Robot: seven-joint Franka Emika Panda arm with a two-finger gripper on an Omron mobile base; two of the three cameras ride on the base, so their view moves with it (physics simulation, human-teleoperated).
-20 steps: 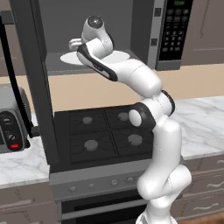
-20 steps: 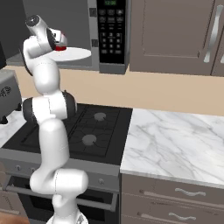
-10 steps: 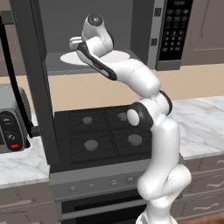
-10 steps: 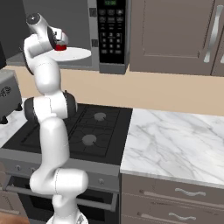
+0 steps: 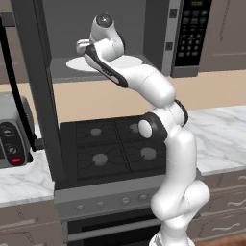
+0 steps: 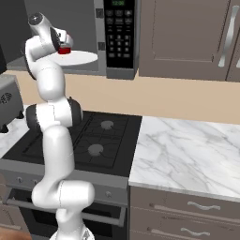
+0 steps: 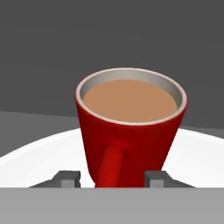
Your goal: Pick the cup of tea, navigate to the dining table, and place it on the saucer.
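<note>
- Fingertips (image 7: 69,178) are flanking the cup of tea (image 7: 130,127) on either side; we are judging the gripper (image 7: 113,179) spread wide, not yet clamped.
- Tea is sitting near the brim; we are flagging spillage if tilted.
- Cup is standing on a white plate (image 6: 84,58) inside the microwave (image 6: 117,33) cavity.

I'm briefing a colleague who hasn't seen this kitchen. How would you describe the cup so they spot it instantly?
Look above the stove into the open microwave, where a white round plate lies. On it stands the cup: small, red, handled, full of light brown tea, the only red thing there.
</note>
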